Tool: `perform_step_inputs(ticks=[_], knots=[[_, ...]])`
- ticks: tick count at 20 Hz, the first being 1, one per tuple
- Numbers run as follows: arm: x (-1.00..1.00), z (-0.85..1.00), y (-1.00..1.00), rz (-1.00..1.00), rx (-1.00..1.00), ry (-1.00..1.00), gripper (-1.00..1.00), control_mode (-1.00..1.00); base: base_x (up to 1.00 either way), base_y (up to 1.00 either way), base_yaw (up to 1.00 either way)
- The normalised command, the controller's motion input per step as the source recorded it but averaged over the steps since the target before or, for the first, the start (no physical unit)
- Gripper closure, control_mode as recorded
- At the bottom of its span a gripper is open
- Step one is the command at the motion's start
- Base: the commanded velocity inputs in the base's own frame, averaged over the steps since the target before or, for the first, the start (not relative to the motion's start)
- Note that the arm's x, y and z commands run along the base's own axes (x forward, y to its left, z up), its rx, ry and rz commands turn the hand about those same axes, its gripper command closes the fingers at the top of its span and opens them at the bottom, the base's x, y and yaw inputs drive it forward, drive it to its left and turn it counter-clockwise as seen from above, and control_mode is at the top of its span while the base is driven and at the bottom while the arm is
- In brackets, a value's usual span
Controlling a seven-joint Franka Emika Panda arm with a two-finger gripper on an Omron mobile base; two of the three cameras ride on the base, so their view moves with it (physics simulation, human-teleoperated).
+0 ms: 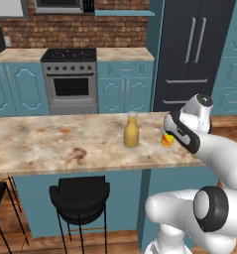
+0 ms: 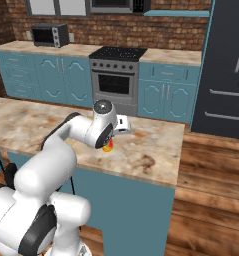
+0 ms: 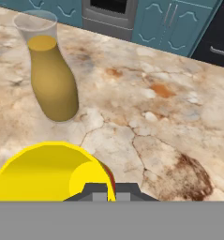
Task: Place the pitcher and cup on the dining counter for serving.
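Note:
The mustard pitcher (image 1: 131, 131) stands upright on the dining counter (image 1: 50, 144), about mid-depth near its right end. In the hand view the pitcher (image 3: 50, 79) rises at upper left on the marbled counter (image 3: 155, 117). The small yellow cup (image 1: 167, 139) with its orange-red base sits just right of the pitcher, under my hand. My gripper (image 3: 111, 190) is shut on the cup (image 3: 48, 173) at its rim, and I look into its tilted mouth. From the right base view the cup (image 2: 107, 146) peeks out below the gripper (image 2: 112, 141). Whether the cup touches the counter (image 2: 146, 145) I cannot tell.
Black bar stools (image 1: 80, 196) stand under the counter's near overhang. Across the aisle are a stove (image 1: 70, 79), teal cabinets (image 1: 125, 92) and a dark fridge (image 1: 194, 49). A toaster oven (image 2: 50, 35) sits on the back counter. Wood floor (image 2: 211, 170) lies past the counter's right end.

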Motion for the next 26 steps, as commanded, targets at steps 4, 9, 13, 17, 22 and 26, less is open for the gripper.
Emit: perform_step_inputs(ticks=[4, 9, 13, 17, 22, 26], knots=[[0.45, -0.22, -0.03, 0.00, 0.02, 0.15, 1.00, -1.00, 0.00, 0.00, 0.00], [0.44, -0.15, -0.02, 0.00, 0.05, 0.14, 1.00, -1.00, 0.00, 0.00, 0.00], [0.35, -0.23, -0.10, 0.01, 0.09, 0.02, 1.00, -1.00, 0.00, 0.00, 0.00], [0.27, -0.37, -0.02, 0.03, 0.04, 0.00, 1.00, -1.00, 0.00, 0.00, 0.00], [0.21, -0.45, 0.00, 0.02, 0.00, 0.00, 1.00, -1.00, 0.00, 0.00, 0.00], [0.24, -0.42, 0.00, 0.02, 0.00, 0.00, 1.00, -1.00, 0.00, 0.00, 0.00]])
